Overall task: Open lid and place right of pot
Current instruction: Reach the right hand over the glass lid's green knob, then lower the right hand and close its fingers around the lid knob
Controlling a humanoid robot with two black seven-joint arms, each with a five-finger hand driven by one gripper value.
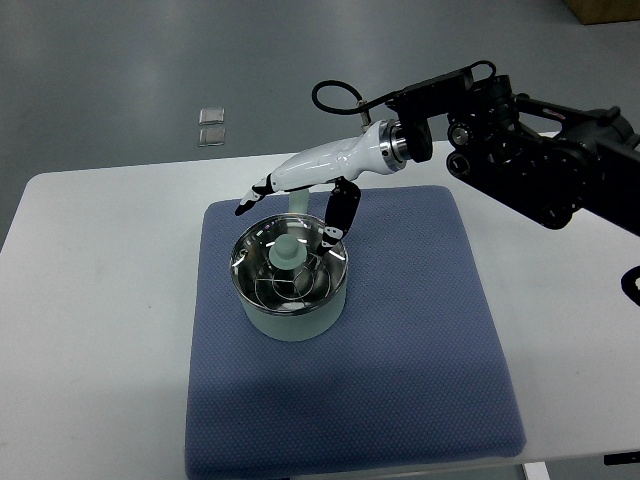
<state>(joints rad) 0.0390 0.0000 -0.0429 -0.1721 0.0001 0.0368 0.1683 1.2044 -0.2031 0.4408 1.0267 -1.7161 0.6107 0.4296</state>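
Note:
A pale green pot (294, 318) stands on a blue mat (400, 350) left of its middle. A glass lid (262, 262) with a pale green knob (288, 249) sits on the pot. My right hand (290, 205) reaches in from the right and hovers just behind and above the lid. Its fingers (258, 193) are spread. The thumb (337, 217) points down at the lid's right rim. It holds nothing. The left arm is out of view.
The mat lies on a white table (90, 300). The black right arm (530, 150) spans the upper right. Two small clear packets (211, 125) lie on the grey floor beyond the table. Bare mat lies right of the pot.

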